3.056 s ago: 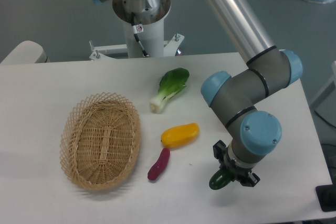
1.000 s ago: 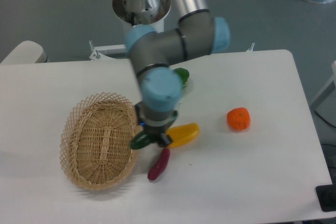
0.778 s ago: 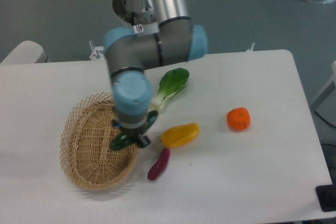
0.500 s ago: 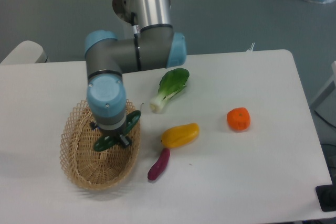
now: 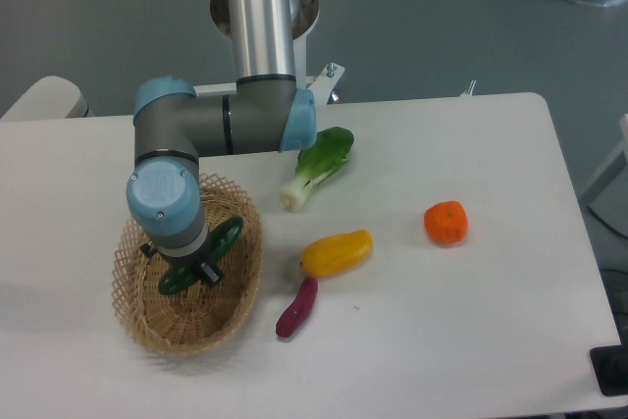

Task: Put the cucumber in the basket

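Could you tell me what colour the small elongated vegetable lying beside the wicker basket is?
Purple, seen in the fixed camera view.

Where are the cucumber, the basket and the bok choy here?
cucumber (image 5: 225, 238), fixed camera, upper end showing beside the wrist.
basket (image 5: 247, 264), fixed camera, right rim of the weave.
bok choy (image 5: 324, 155), fixed camera, green leaf.

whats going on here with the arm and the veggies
The arm's gripper is shut on the cucumber and holds it over the inside of the basket, not yet released. Whether it touches the basket floor is unclear. On the table to the right lie a bok choy, a yellow pepper, a purple piece and an orange fruit.
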Controlling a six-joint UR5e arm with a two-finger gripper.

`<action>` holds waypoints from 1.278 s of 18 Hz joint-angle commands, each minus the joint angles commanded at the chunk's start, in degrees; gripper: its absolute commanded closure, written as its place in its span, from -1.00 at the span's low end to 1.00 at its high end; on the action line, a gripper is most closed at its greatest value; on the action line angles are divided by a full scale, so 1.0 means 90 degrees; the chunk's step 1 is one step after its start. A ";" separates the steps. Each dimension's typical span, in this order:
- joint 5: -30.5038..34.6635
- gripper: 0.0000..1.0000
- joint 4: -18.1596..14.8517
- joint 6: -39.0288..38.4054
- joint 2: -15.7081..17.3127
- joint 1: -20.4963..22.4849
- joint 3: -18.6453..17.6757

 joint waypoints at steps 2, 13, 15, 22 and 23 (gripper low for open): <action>0.0020 -1.00 -0.0010 0.0010 0.0039 0.0000 0.0029; 0.0010 -1.00 -0.0127 0.0507 -0.0205 0.0916 0.1063; 0.0010 -1.00 -0.0127 0.1206 -0.0253 0.1239 0.1200; 0.0020 -1.00 -0.0146 0.2351 -0.0732 0.2099 0.1933; 0.0029 -1.00 -0.0146 0.2566 -0.0800 0.2196 0.2030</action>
